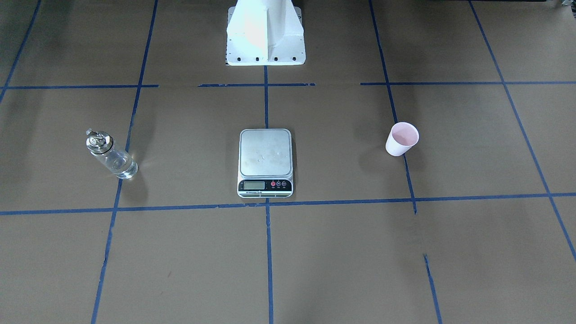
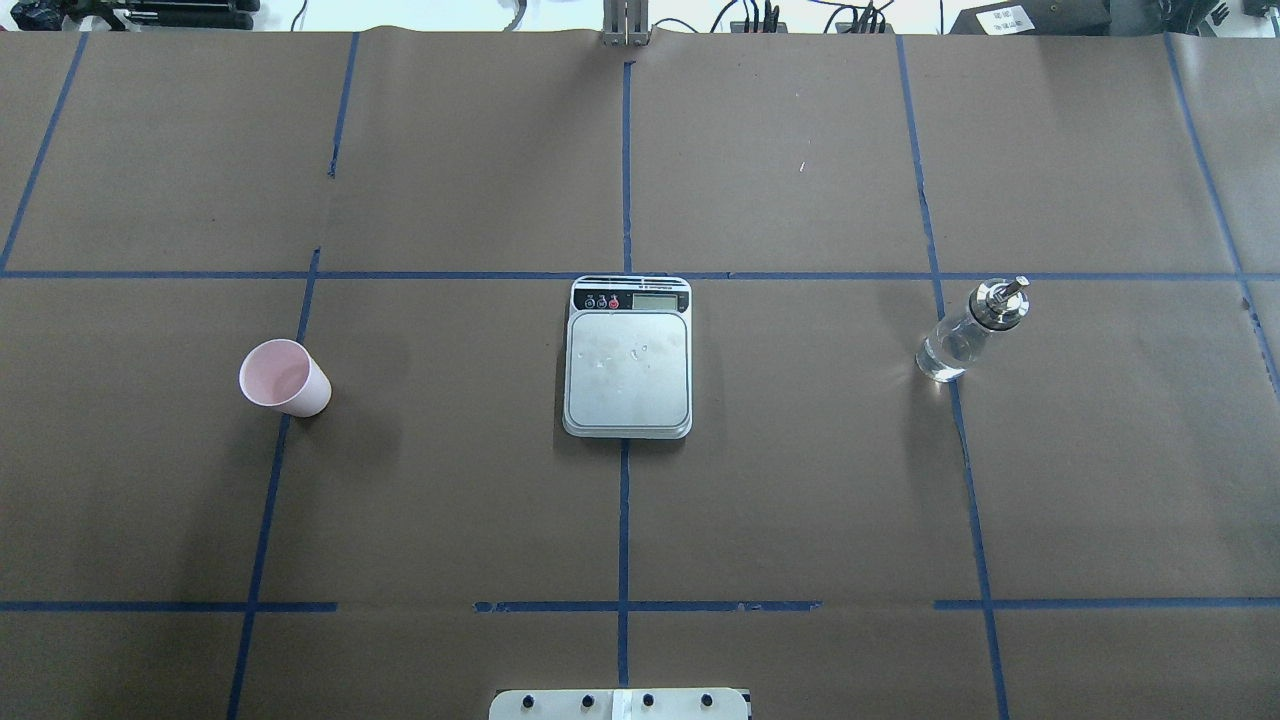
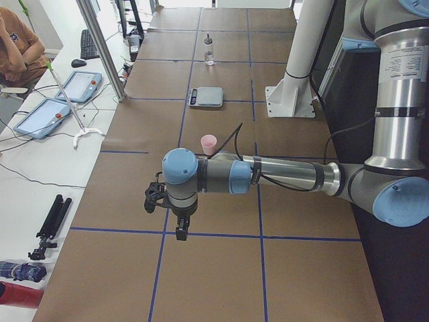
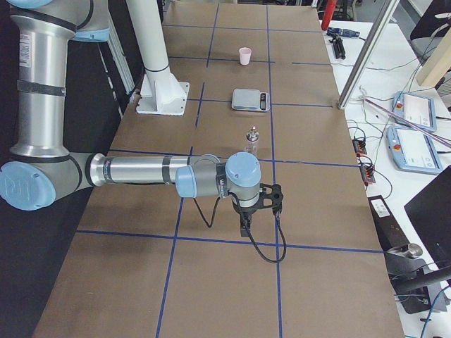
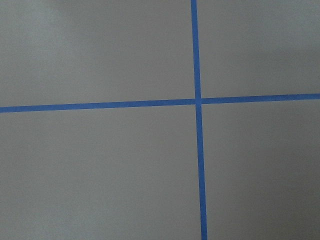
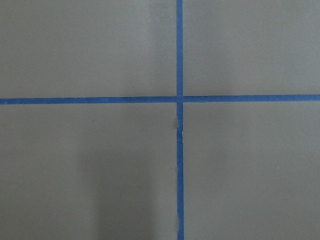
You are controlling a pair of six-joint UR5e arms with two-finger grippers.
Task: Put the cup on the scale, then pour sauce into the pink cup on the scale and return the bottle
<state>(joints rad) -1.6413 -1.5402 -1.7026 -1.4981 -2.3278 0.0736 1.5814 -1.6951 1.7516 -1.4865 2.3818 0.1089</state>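
Note:
The pale pink cup (image 1: 402,139) stands upright on the brown table, on the robot's left; it also shows in the overhead view (image 2: 285,378). The scale (image 1: 265,153) lies at the table's middle with its steel platform bare (image 2: 628,372). The clear glass bottle (image 1: 111,155) with a metal cap stands on the robot's right (image 2: 968,331) and holds clear sauce. My left gripper (image 3: 179,231) hangs over the table's left end, well away from the cup (image 3: 209,143). My right gripper (image 4: 244,227) hangs past the bottle (image 4: 252,139). I cannot tell whether either is open.
The robot's white base (image 1: 265,36) stands behind the scale. Blue tape lines (image 2: 625,500) grid the brown paper. Both wrist views show only paper and tape. An operator (image 3: 17,47), tablets (image 3: 47,115) and cables sit beside the table.

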